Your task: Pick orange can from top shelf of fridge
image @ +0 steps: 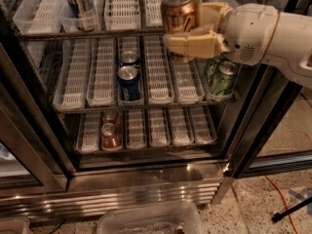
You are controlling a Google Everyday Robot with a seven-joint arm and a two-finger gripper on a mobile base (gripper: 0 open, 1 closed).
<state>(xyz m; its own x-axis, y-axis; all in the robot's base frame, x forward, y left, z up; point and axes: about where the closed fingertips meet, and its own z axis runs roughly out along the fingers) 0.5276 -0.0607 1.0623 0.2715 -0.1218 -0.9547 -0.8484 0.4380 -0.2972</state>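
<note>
The orange can (179,8), coppery with a silver top, is upright in my gripper (183,32), level with the front of the top shelf (122,32) of the fridge (146,179). The gripper is shut on the can. One cream finger (192,44) crosses the can's lower front; the other is behind it. The white arm (263,33) reaches in from the right. The can's bottom shows below the finger.
A tall slim silver-blue can (80,4) stands on the top shelf at left. Two blue cans (129,79) and green cans (222,79) sit on the middle shelf, red cans (109,134) on the bottom one. A clear bin (151,221) and orange cable (287,199) lie on the floor.
</note>
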